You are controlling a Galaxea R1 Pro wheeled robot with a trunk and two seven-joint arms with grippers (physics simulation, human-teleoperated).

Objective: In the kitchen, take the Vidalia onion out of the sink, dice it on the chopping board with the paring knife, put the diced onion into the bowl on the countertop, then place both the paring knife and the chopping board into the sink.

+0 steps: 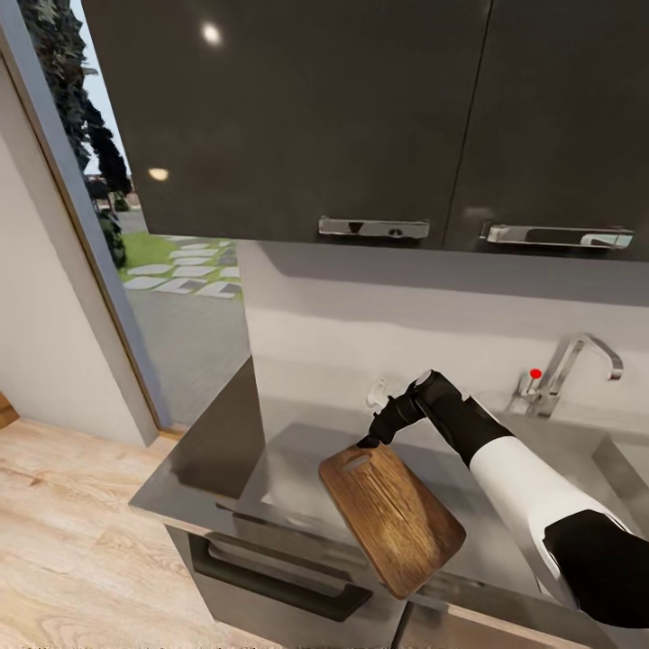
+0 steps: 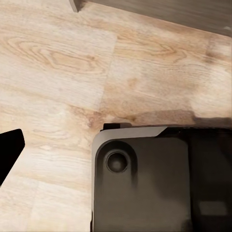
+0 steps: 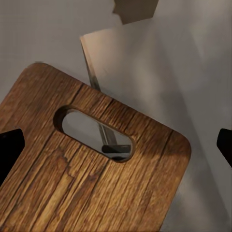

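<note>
The brown wooden chopping board (image 1: 392, 518) lies at an angle on the grey countertop (image 1: 207, 451) left of the sink (image 1: 622, 464), its near corner hanging past the front edge. My right gripper (image 1: 370, 441) is at the board's slotted end. In the right wrist view the board (image 3: 72, 193) and its oval slot sit between the gripper's (image 3: 116, 145) wide-spread fingertips (image 3: 9, 150), open and gripping nothing. One dark fingertip (image 2: 9, 152) of my left gripper hangs over the wood floor (image 2: 58, 63). The onion, paring knife and bowl are out of view.
A chrome tap (image 1: 577, 361) with a red knob (image 1: 535, 372) stands behind the sink. Glossy dark wall cabinets (image 1: 297, 117) hang above. A small white fitting (image 1: 379, 393) sits on the wall behind my gripper. A drawer handle (image 1: 279, 581) runs below the counter, and a glass opening (image 1: 171, 270) is to the left.
</note>
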